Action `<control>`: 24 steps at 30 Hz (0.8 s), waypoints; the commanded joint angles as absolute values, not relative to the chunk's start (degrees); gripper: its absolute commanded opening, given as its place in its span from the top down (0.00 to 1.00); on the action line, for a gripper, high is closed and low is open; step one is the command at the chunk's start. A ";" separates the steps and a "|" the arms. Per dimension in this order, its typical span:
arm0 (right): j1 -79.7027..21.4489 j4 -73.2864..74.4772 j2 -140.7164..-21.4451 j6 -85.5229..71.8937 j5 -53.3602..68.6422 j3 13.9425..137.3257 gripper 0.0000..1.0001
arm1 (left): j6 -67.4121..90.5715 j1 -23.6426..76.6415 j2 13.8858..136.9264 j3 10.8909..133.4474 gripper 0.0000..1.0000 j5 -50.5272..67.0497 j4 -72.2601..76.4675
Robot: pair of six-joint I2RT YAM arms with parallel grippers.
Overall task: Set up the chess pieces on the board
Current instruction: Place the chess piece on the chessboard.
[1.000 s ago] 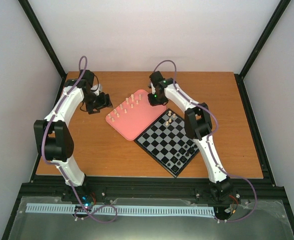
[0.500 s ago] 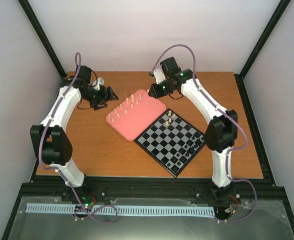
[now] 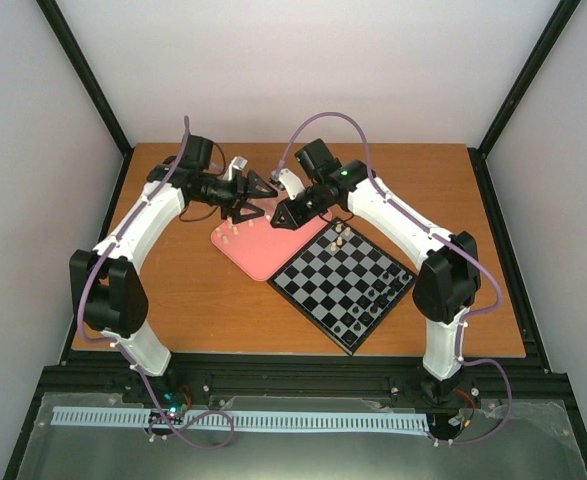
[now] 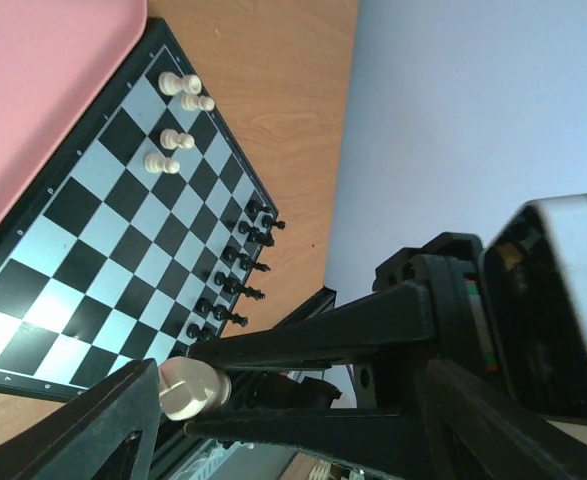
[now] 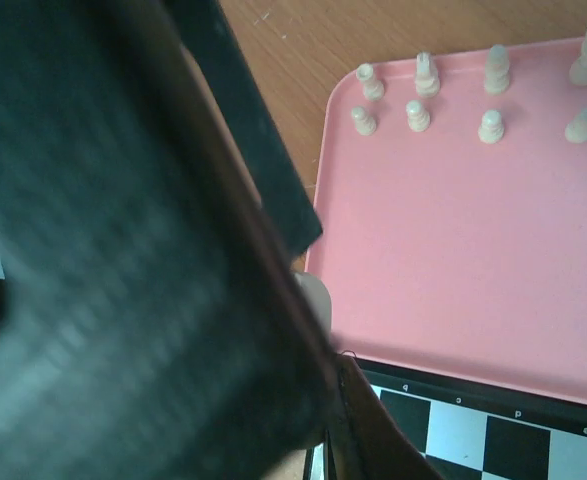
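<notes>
- The board (image 3: 343,285) sits on the right half of the table, turned with one corner toward the arms. A few cream pieces (image 4: 173,120) stand at its far corner, and the black pieces (image 4: 238,270) line its near right edge. By the look of it the cream side is barely begun. The carried piece belongs on a free square beside those cream ones, set down upright and centred in its square.
- The pink tray (image 3: 258,250) lies against the board's far left edge and carries the spare pieces (image 5: 418,115) in rows. Any move above it needs enough height not to topple them.
- The step in hand looks like a handover above the tray. If so, the left fingers should close only once they sit squarely on both sides of the piece, and the right should let go only after that.
- Both arms reach forward and bend inward, and their wrists meet over the far part of the tray.
- The right gripper (image 3: 278,215) is clamped on the held piece (image 4: 193,388), which shows at its fingertips.
- The left gripper (image 3: 253,200) has its jaws wide apart, with one finger just beside that piece, and grips nothing.
</notes>
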State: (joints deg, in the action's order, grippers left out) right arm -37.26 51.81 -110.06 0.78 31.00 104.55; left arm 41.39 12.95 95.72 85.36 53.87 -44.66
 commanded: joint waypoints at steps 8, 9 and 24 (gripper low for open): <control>-37.59 48.69 -107.04 -0.27 29.22 104.89 0.89 | 44.12 13.44 94.40 82.24 0.43 57.74 -42.89; -37.61 48.81 -107.10 -0.26 29.37 105.11 0.88 | 44.08 13.42 94.51 82.12 0.43 57.81 -42.77; -37.62 49.48 -107.96 0.24 29.10 107.04 0.88 | 44.37 13.45 96.26 82.34 0.63 57.94 -41.59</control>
State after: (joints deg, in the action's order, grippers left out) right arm -37.30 49.93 -109.32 -0.03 29.91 104.71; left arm 43.99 13.47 95.77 81.73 56.80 -42.83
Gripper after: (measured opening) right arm 0.153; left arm 0.379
